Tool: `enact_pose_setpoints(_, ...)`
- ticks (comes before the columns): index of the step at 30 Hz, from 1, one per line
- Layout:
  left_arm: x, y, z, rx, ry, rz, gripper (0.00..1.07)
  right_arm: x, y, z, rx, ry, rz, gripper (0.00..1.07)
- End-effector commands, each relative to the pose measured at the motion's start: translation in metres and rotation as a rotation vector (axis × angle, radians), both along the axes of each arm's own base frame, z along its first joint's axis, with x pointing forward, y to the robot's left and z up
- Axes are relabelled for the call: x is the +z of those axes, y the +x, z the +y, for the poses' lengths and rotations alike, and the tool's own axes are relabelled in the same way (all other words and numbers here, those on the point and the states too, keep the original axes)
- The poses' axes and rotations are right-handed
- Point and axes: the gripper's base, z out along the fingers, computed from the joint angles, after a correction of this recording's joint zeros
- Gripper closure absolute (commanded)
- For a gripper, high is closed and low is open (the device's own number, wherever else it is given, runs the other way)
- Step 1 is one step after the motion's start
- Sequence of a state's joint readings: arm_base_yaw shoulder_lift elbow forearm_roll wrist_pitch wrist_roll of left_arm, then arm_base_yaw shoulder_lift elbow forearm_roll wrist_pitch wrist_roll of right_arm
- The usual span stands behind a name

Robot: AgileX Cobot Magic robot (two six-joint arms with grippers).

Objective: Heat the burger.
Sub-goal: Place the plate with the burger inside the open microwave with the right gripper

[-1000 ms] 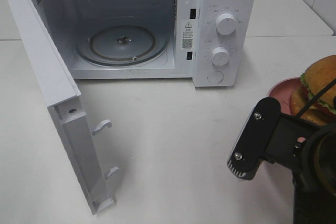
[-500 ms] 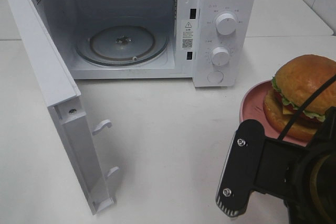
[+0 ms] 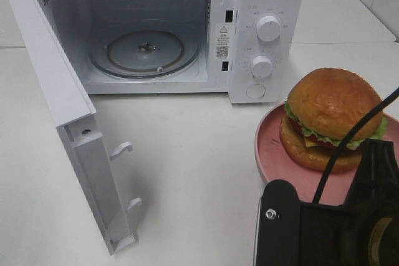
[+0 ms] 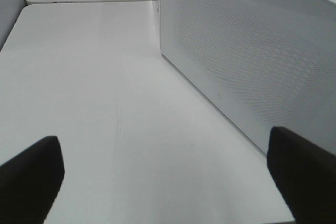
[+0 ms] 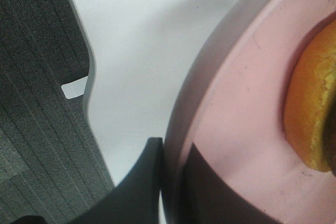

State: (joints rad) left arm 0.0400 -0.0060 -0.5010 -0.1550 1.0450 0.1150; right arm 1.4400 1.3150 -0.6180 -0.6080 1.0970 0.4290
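Note:
The burger [image 3: 333,116], with glossy golden buns, lettuce, tomato and cheese, stands on a round pink plate [image 3: 271,147] at the right, in front of the microwave's dial panel. My right gripper [image 5: 176,182] is shut on the plate's near rim, one finger above it and one below. The burger's bun [image 5: 310,114] shows on the plate [image 5: 241,129] beside that grip. In the exterior high view the right arm's black body [image 3: 312,228] hides the grip itself. My left gripper [image 4: 168,177] is open over bare table and holds nothing; the exterior high view does not show it.
The white microwave [image 3: 262,4] stands at the back with its door [image 3: 56,91] swung wide to the left. Its glass turntable [image 3: 146,51] is bare. A perforated white microwave panel [image 4: 252,61] runs beside my left gripper. The table edge and dark floor [image 5: 37,103] lie near the plate.
The plate with the burger has moved left, further into view and closer to the microwave's front. The right arm has dropped toward the lower frame edge. The left gripper stays open.

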Motion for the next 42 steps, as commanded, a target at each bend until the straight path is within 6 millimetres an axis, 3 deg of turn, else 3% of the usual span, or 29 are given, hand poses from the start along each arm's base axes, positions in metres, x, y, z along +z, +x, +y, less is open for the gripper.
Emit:
enact_pose_setpoints(1, -0.001, -0.003, 0.0, -0.001, 0.0, -0.024, 0.03, 0.006, 0.004, 0.0, 0.089, -0.041, -0.059, 1.06)
enact_pose_setpoints(9, -0.001, -0.003, 0.0, -0.001, 0.0, -0.024, 0.03, 0.009, 0.01, 0.005, 0.179, -0.04, -0.127, 1.05)
enact_pose_setpoints(27, -0.001, -0.003, 0.0, -0.001, 0.0, -0.024, 0.03, 0.007, 0.009, 0.02, 0.418, -0.01, -0.093, 1.05)
enact_pose_setpoints(42, -0.001, -0.003, 0.0, -0.001, 0.0, -0.024, 0.03, 0.009, 0.012, 0.023, 0.468, -0.012, -0.129, 1.05)
